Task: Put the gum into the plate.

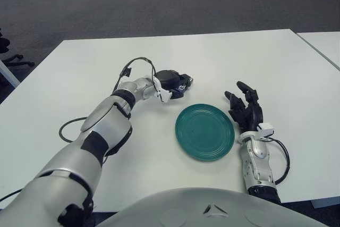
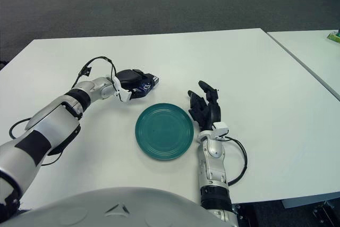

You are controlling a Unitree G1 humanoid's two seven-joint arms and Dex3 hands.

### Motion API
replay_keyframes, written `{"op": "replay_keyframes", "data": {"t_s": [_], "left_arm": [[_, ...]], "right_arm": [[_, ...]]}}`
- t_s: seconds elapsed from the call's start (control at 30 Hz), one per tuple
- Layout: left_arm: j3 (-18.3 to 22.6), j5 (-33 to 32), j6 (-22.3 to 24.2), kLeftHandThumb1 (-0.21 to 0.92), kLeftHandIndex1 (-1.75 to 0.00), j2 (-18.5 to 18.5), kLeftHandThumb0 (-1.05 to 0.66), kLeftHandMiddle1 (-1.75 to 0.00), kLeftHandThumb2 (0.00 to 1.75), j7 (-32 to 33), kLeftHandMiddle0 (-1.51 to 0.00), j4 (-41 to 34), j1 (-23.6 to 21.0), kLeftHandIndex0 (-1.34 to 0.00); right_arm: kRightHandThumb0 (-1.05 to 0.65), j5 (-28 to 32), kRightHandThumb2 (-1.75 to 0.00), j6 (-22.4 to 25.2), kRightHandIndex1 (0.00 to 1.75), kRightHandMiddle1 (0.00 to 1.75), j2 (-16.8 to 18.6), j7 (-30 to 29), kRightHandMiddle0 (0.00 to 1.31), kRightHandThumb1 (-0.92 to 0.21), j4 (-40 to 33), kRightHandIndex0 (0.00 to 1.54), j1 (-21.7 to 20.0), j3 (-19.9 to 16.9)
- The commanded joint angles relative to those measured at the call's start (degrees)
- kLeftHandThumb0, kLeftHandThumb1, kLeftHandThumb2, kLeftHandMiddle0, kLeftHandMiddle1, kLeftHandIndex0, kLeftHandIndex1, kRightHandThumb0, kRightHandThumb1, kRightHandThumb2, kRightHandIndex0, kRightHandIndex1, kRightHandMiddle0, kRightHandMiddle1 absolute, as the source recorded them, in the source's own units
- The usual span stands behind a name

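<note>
The robot's left hand (image 1: 171, 82), just left of centre frame, has its dark fingers curled around a small blue-and-white pack of gum (image 2: 149, 83), only the end of which shows beyond the fingertips on the hand's right side. Hand and pack sit low over the white tabletop (image 1: 223, 57), just up and left of the round teal plate (image 1: 205, 132); whether the pack touches the table cannot be told. The plate lies bare in the lower middle of the frame, near the held gum but apart from it.

The right hand (image 1: 245, 108) shows just beside the plate's right rim, black fingers loosely spread and holding nothing, taking no part in the work.

The gum appears to be a light, stiff little carton, probably with a slick printed skin, so a firm pinch across its flat faces would suit it better than a hold on its narrow ends; it looks unlikely to crush or break if let go from low over the dish. With most of the pack buried in the fingers, the grasp seems secure enough for the short carry down and right to the plate's centre, the step apparently in hand.
</note>
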Motion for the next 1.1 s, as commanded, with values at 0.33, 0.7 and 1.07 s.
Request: {"op": "replay_keyframes", "data": {"t_s": [0.33, 0.7, 1.07], "left_arm": [[-1.1, 0.2, -3.8, 0.92, -1.19, 3.8, -0.88, -1.01, 0.9, -0.2, -0.46, -0.1, 5.7, -0.19], [-3.9, 2.1, -6.6, 0.92, -1.17, 7.1, -0.91, -1.29, 0.93, 0.1, -0.41, -1.2, 7.3, -0.21], [-5.5, 1.9, -15.4, 0.92, -1.27, 15.4, -0.93, -1.36, 0.87, -2.4, -0.39, -6.6, 9.4, -0.24]], "right_arm": [[-0.52, -0.7, -0.58, 7.5, 0.38, 0.81, 0.8, -1.9, 0.0, -0.92, 2.0, 0.47, 4.8, 0.7], [-0.51, -0.2, -0.57, 7.6, 0.38, 0.83, 1.0, -1.9, 0.02, -0.92, 1.7, 0.48, 5.3, 0.9], [-0.52, -0.5, -0.6, 8.7, 0.36, 0.83, 1.4, -2.6, 0.0, -0.92, -0.3, 0.47, 6.3, 1.4]]}}
